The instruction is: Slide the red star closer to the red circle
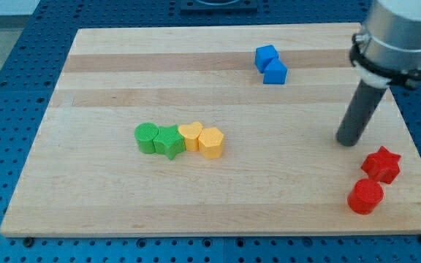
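Table point(218, 197): wooden, no containers on it.
Red star point(381, 164): near the view's right edge, low; touching or just beside the red circle point(365, 196) below-left of it.
My tip point(348, 141): bare rod, no end effector jaws, holding nothing; just above-left of the star, apart from it.
Centre-left row, touching: green circle point(147, 137), green star point(169, 142), yellow heart point(191, 135), yellow hexagon point(211, 142).
Top: two blue blocks point(270, 64), touching.

The wooden tabletop point(123, 80) carries a green circle point(146, 137), green star point(169, 142), yellow heart point(191, 135), yellow hexagon point(211, 142), two joined blue blocks point(270, 64), red star point(381, 164) and red circle point(365, 196).
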